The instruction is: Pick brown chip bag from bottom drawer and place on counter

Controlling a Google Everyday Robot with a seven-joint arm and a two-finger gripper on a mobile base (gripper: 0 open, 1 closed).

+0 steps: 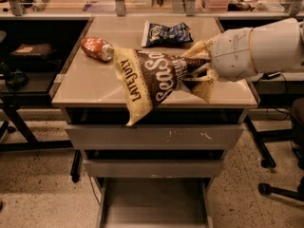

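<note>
Jaws over right side of counter (90, 87) clamp crumpled end of brown chip bag (156, 77).

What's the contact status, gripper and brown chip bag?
Touching. Camera view: the gripper, over the counter at right, clamps the brown chip bag by its right end.

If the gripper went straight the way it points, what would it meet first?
Holding the brown chip bag above the counter, the gripper points left; what it would meet first can't be told, as depth is unclear.

1 brown chip bag (152, 80), 1 blue chip bag (166, 33), 1 red can (96, 48), 3 drawers (154, 137), 1 hand (199, 71) over the bench's (85, 87) right side.
</note>
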